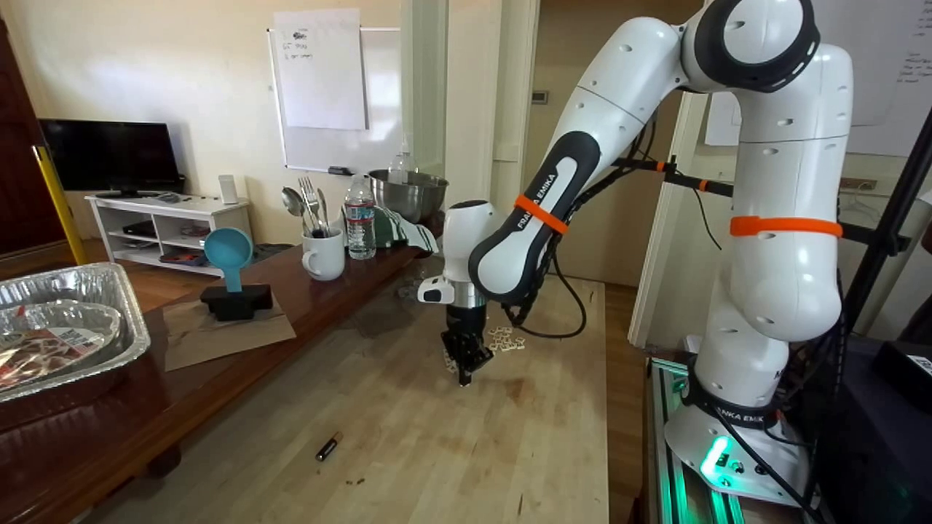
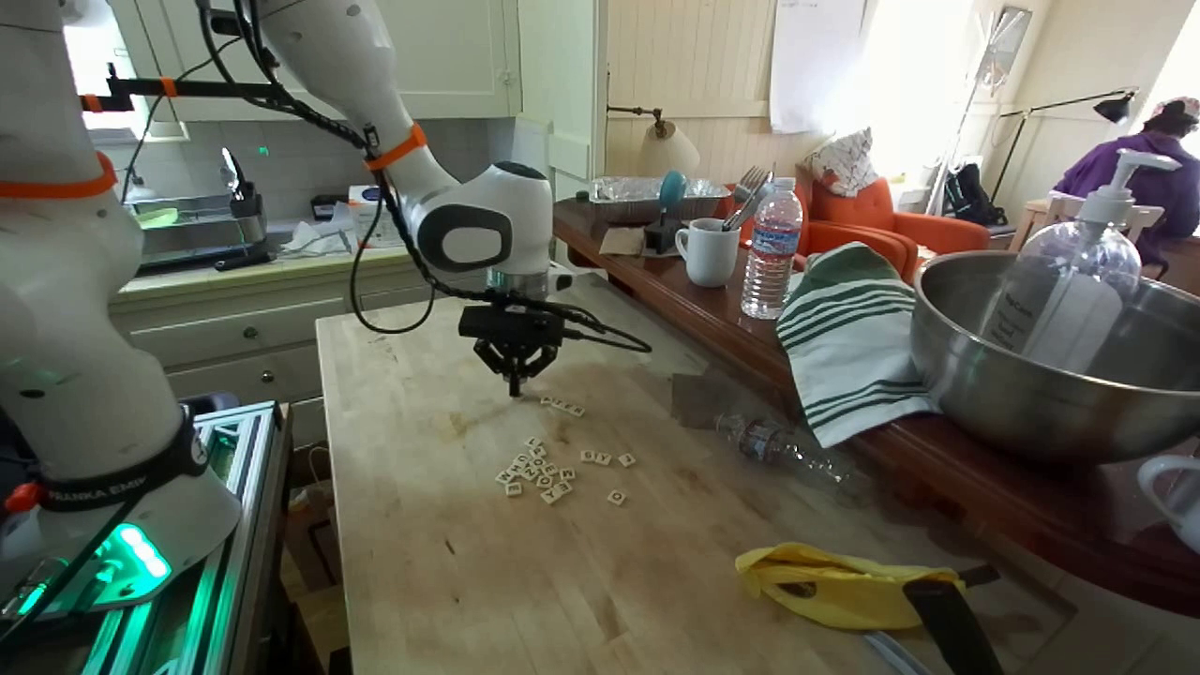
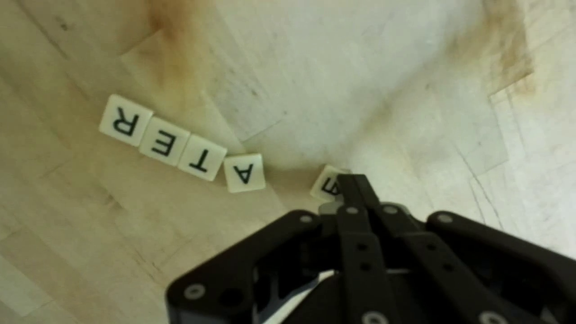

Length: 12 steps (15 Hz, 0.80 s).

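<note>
My gripper [image 3: 353,180] is shut, its black fingertips pressed together with nothing seen between them. It points down at the light wooden table, low over the surface in both exterior views [image 1: 464,378] [image 2: 515,386]. Right at the fingertips lies a cream letter tile [image 3: 325,181]; the fingers cover part of its letter, and I cannot tell whether they touch it. To its left in the wrist view, an A tile [image 3: 252,182] sits slightly turned beside a slanted row: a T tile [image 3: 191,153], an E tile [image 3: 155,135] and an R tile [image 3: 112,112].
A loose cluster of tiles [image 2: 539,476] lies on the table, with an O tile [image 2: 616,498] apart. Also there are a battery [image 1: 329,446], a clear bottle [image 2: 773,445] on its side and a yellow bag [image 2: 844,586]. A raised dark ledge bears a mug [image 1: 324,255] and a metal bowl [image 2: 994,394].
</note>
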### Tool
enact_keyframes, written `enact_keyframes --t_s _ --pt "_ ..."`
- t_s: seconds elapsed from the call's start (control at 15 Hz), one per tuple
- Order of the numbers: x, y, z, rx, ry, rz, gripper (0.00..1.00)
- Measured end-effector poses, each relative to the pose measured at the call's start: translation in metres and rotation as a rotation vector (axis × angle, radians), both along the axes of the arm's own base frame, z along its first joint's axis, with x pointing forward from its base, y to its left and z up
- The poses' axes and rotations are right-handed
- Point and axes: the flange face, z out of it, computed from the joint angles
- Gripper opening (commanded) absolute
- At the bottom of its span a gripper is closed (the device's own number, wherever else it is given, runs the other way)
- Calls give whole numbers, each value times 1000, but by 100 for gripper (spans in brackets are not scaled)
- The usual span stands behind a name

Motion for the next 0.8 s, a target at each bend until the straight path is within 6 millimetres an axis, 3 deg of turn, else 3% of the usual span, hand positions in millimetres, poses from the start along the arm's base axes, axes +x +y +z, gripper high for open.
enact_keyframes --t_s 0.53,0.8 --pt "-18 -14 29 131 -3 -343 0" --pt "-21 -20 29 135 -2 -519 0"
